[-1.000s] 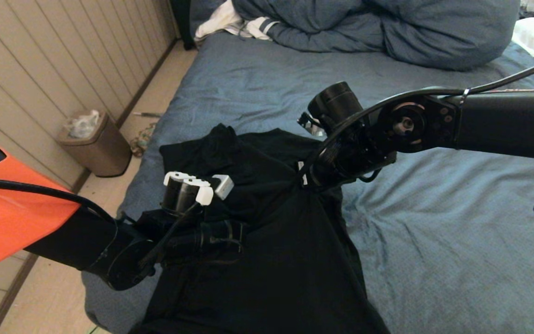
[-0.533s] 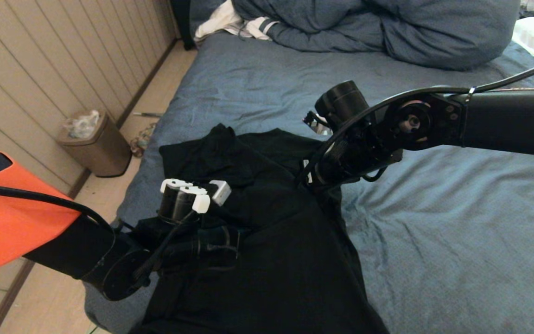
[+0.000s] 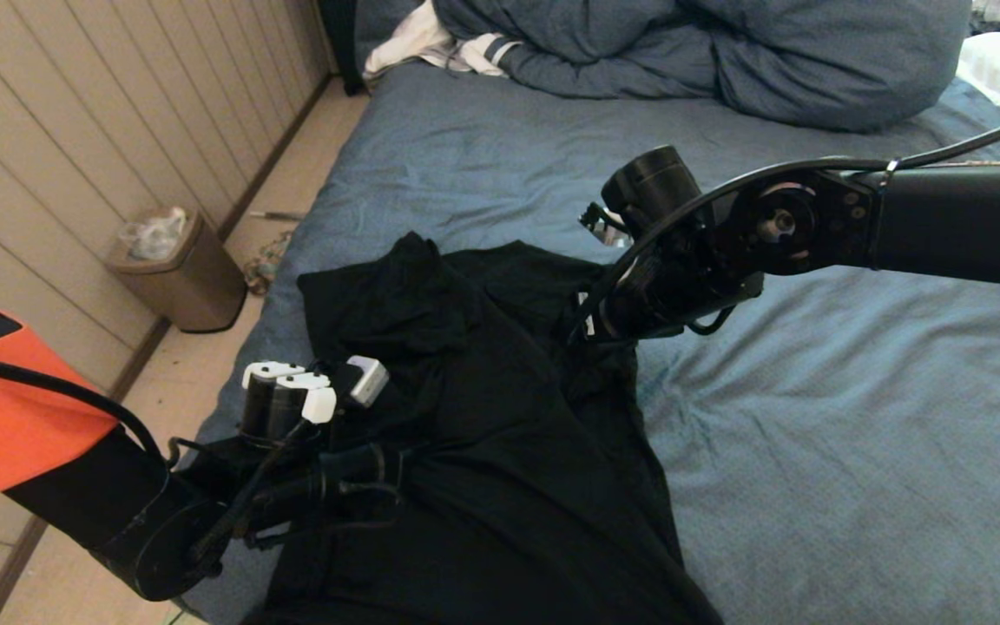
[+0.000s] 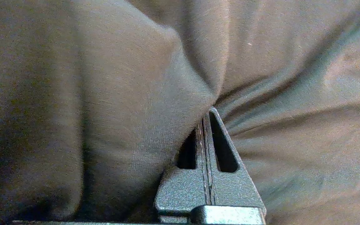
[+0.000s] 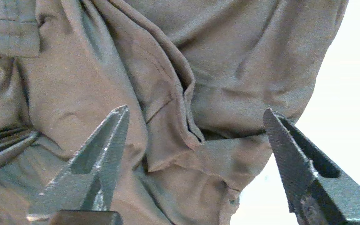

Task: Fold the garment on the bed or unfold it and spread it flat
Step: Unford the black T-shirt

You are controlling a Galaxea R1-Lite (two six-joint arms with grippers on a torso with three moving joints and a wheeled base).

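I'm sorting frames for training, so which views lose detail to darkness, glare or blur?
Head view: dim, so the garment is a near-featureless black mass. Left wrist view: the cloth is soft at the left edge, though the shut left gripper is sharp. Right wrist view: the bed is blown out to white beside the open right gripper, while the garment's seams stay clear.

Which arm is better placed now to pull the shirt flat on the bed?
Probably the left. The left gripper is shut on a fold of the shirt, near the bed's left edge. The right gripper is open above the shirt and holds nothing.
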